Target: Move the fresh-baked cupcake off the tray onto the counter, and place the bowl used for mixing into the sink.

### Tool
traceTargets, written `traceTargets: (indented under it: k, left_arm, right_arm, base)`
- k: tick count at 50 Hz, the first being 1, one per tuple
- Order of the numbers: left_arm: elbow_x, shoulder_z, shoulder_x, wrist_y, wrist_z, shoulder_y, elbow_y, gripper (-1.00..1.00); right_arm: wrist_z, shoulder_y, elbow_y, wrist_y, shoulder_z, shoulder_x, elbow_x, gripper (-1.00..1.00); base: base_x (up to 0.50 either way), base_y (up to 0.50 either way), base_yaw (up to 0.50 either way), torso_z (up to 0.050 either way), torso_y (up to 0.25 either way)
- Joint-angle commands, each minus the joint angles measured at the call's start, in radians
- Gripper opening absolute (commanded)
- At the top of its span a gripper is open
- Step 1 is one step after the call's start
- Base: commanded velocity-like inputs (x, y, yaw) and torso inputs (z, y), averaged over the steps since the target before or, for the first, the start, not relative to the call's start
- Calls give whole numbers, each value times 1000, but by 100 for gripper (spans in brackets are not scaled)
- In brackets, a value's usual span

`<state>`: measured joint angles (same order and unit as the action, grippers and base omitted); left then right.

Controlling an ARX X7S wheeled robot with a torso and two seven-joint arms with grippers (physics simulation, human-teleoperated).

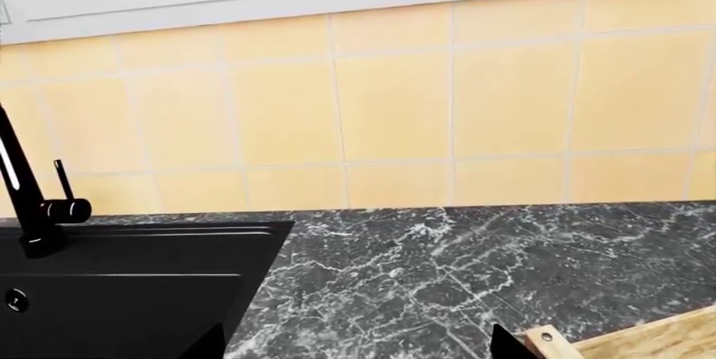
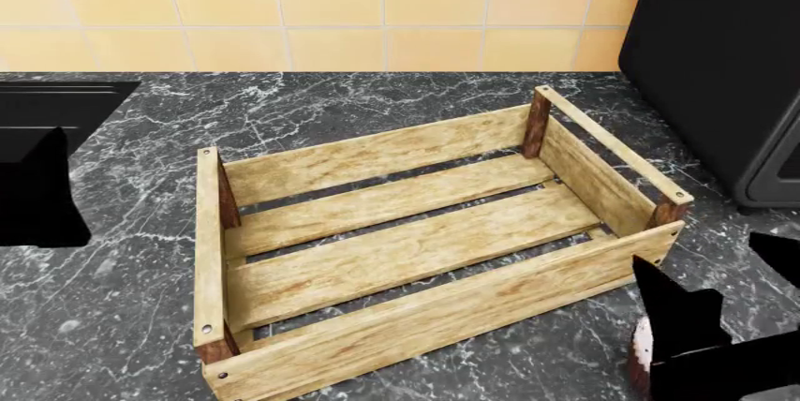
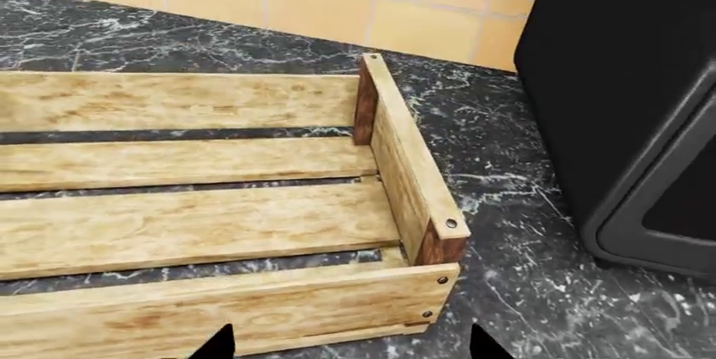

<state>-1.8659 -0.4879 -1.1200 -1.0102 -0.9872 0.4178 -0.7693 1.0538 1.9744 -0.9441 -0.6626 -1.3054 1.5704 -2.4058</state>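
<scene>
The tray [image 2: 400, 260] is bare. The right pincer [image 2: 681, 349] hangs just past its corner, and something whitish, maybe the cupcake [image 2: 642, 354], peeks beside it. The pincer grips nothing. Next, I think: turn left toward the sink for the bowl.

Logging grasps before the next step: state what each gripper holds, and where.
Nothing. Left gripper and right gripper both show spread fingertips with nothing between; the cupcake shows partly hidden beside the right one.

The tray [image 3: 224, 233] rests on the desk [image 3: 504, 233], its slatted floor bare. A black appliance [image 3: 626, 107] stands beside it.
</scene>
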Motion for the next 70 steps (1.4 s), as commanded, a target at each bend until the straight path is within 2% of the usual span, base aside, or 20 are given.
traceTargets:
  k: [1, 17, 22, 26, 38, 41, 49, 58, 70]
  left_arm:
    - [-9, -23, 3, 1, -4, -14, -3, 100]
    - [-5, -60, 18, -11, 8, -42, -6, 100]
    - [0, -77, 29, -15, 15, -53, -8, 100]
    - [-14, -85, 23, -7, 8, -50, -7, 100]
    - [-24, -117, 34, 2, 14, -54, -5, 100]
    - [-27, -128, 41, 3, 16, -59, -6, 100]
    - [-54, -143, 27, 17, 6, -52, -8, 100]
    - [-77, -240, 56, -11, 17, -97, -18, 100]
    - [-82, -288, 80, -32, 23, -124, -41, 100]
  right_arm:
    - [-25, 56, -15, 30, 72, 0, 66, 100]
    - [7, 130, -61, 77, 176, 0, 102, 100]
    - [32, 70, -92, 250, 125, 0, 185, 100]
    - [91, 35, -97, 318, 96, 0, 260, 100]
    - [89, 5, -103, 275, 83, 0, 335, 100]
    - [111, 11, -103, 219, 93, 0, 335, 100]
    - [102, 17, -103, 197, 111, 0, 328, 100]
    - [87, 4, -103, 218, 111, 0, 355, 100]
    - [69, 10, -103, 178, 136, 0, 343, 100]
  base:
    - [0, 0, 0, 0, 0]
    - [0, 0, 0, 0, 0]
    - [0, 0, 0, 0, 0]
    - [0, 0, 0, 0, 0]
    - [0, 30, 0, 0, 0]
    - [22, 500, 0, 0, 0]
    - [29, 500, 0, 0, 0]
    - [26, 500, 0, 0, 0]
    - [6, 500, 0, 0, 0]
